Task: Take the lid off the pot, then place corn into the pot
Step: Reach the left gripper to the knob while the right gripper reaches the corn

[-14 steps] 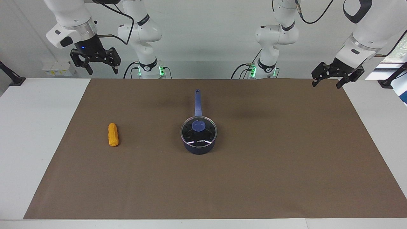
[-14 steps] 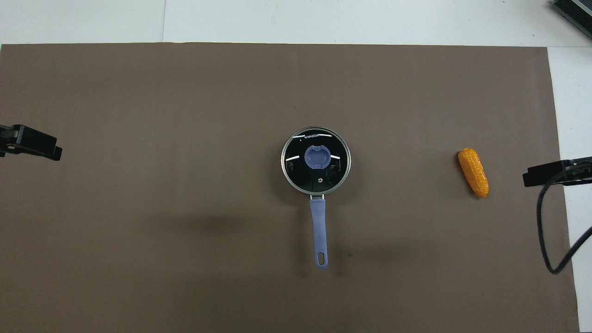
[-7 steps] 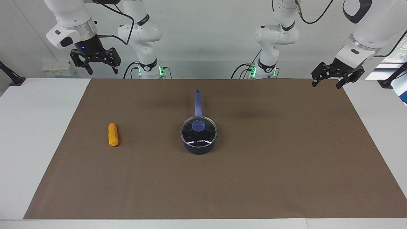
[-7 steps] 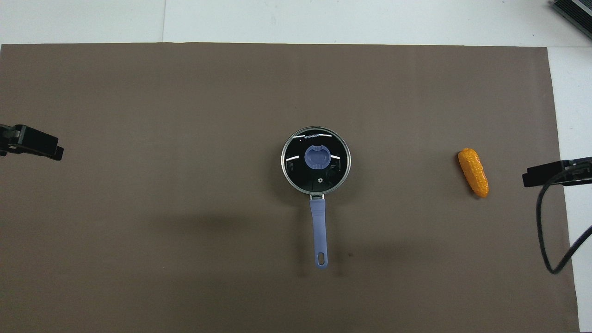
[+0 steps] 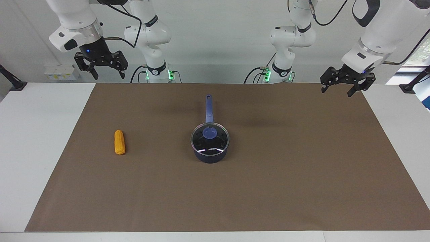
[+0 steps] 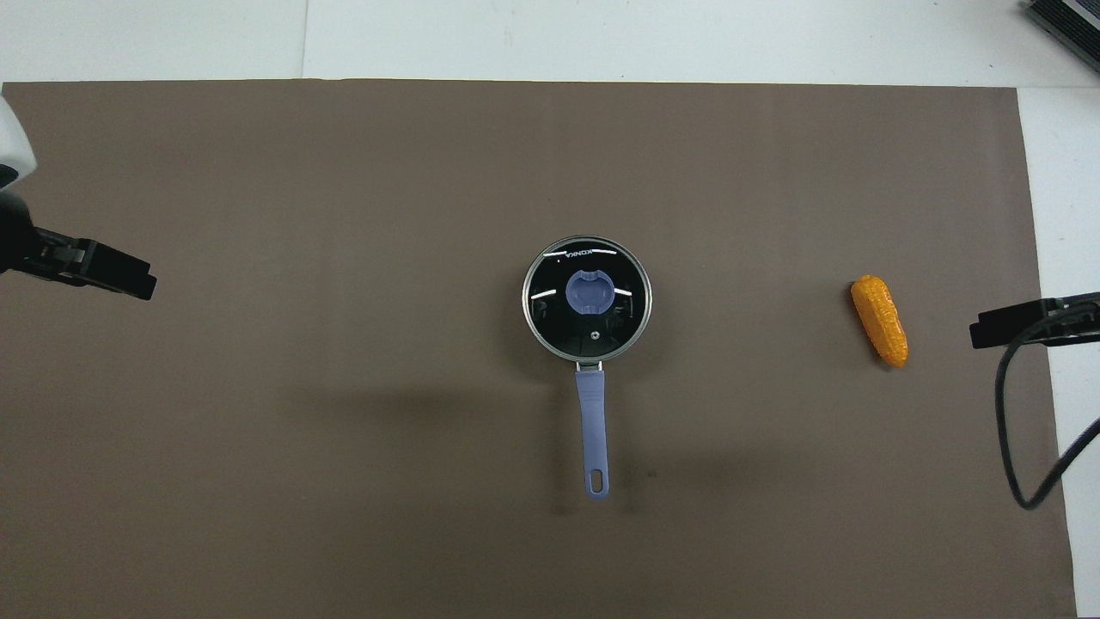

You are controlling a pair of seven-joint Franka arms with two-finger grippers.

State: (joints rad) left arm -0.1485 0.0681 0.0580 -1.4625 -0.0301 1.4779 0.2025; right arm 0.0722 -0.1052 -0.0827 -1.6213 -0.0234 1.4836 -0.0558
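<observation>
The dark navy pot (image 5: 210, 155) (image 6: 593, 421) stands mid-table, its blue-purple handle pointing toward the robots. The glass lid (image 5: 210, 138) (image 6: 587, 298) with a blue knob sits closed on it. The yellow-orange corn (image 5: 119, 142) (image 6: 879, 320) lies on the mat toward the right arm's end. My left gripper (image 5: 337, 89) (image 6: 129, 282) is open and empty, raised over the mat's edge at the left arm's end. My right gripper (image 5: 108, 72) (image 6: 988, 331) is open and empty, raised at the right arm's end.
A brown mat (image 5: 268, 188) (image 6: 344, 481) covers most of the white table (image 5: 33, 134). A black cable (image 6: 1014, 430) hangs from the right arm near the mat's edge.
My left gripper has moved a little inward over the mat toward the pot. The right arm, pot, lid and corn have not moved.
</observation>
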